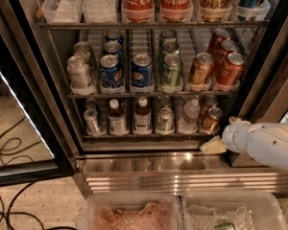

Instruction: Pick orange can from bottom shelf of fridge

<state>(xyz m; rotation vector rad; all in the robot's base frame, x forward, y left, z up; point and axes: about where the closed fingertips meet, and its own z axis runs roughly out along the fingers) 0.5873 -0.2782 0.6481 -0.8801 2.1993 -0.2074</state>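
Your gripper [213,145] sits low at the fridge [134,166] sill, just below the orange can [212,120] in the bottom shelf's [134,136] rightmost front cup (how wide it's spread, I can't tell), seemingly staged to reach in.

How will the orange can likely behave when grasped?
The orange can looks like rigid, shiny metal, so it is probably slippery. Standing upright on the bottom shelf, it may tip if nudged. The end effector sits just below it, by the steel base.
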